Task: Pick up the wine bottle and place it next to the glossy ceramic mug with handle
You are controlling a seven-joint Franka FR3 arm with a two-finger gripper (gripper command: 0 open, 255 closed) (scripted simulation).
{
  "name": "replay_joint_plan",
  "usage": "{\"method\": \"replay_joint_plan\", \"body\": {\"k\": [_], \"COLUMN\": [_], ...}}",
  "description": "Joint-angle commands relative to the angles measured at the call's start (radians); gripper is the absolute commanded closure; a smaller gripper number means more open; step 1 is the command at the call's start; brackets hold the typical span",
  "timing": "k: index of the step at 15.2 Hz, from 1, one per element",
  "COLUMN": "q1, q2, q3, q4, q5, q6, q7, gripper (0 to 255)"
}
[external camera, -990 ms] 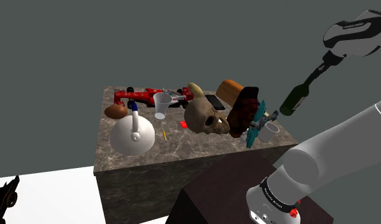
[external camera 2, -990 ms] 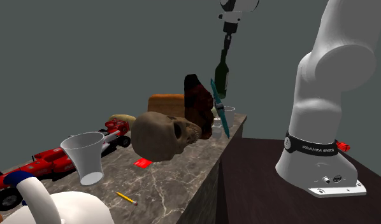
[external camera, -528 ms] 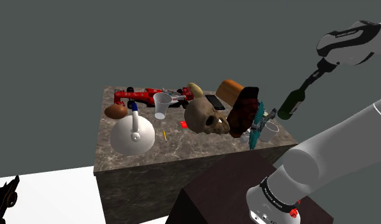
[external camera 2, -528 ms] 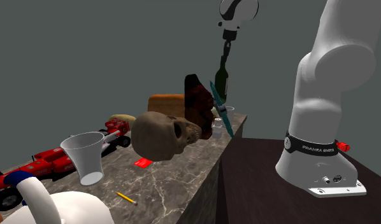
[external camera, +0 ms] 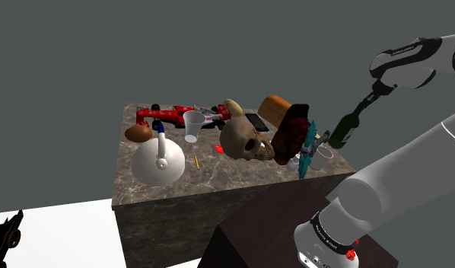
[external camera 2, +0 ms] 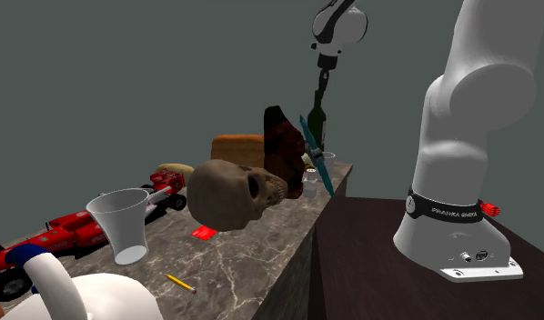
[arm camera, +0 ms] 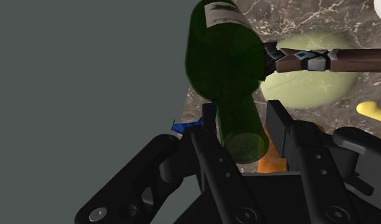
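1. wine bottle [external camera: 342,132]: dark green glossy glass, a cylindrical body narrowing to a long neck. It hangs in the air right of centre in the shoulder view, slanted with its base lowest, just above and to the right of the mug and clear of the table. The wrist view adds a pale label on the body.
2. gripper [external camera: 369,97]: matte black, with angular fingers [arm camera: 205,149] pinching the bottle's neck from both sides.
3. mug [external camera: 321,157]: pale, smooth and round, at the tabletop's right corner, just beside the dagger.
4. table [external camera: 142,194]: a block form with a mottled grey-brown marble top.
5. skull [external camera: 247,138]: tan and matte, at mid-table.
6. kettle [external camera: 159,160]: white and squat-domed, with an upright handle, at the table's lower left.
7. tumbler [external camera: 193,126]: clear and conical.
8. toy car [external camera: 173,114]: red, at the far edge.
9. dagger [external camera: 305,149]: a teal blade, leaning. The wrist view gives its brown segmented hilt with teal studs.
10. stand [external camera: 264,228]: a dark brown box at lower right.

In the second exterior view the bottle hangs nearly upright at top centre, its lower body behind the dagger's blade.
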Motion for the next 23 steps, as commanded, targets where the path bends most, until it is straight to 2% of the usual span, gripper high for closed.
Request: {"method": "replay_joint_plan", "body": {"k": [1, 6, 13, 14, 19, 21, 23], "q1": [0.003, 0.007, 0.006, 0.007, 0.007, -0.005, -0.020], "q2": [0.015, 0.049, 0.049, 0.055, 0.049, -0.027, -0.085], "q3": [-0.006, -0.020, -0.019, -0.022, -0.019, 0.008, 0.039], "q4": [-0.015, -0.052, -0.052, -0.052, -0.053, -0.043, -0.029], "q5": [0.014, 0.047, 0.047, 0.055, 0.047, -0.034, -0.084], "q6": [0.028, 0.089, 0.089, 0.093, 0.089, 0.023, -0.038], "q7": [-0.008, -0.030, -0.030, -0.036, -0.030, 0.026, 0.061], "gripper": [255, 255, 255, 0, 0, 0, 0]}}
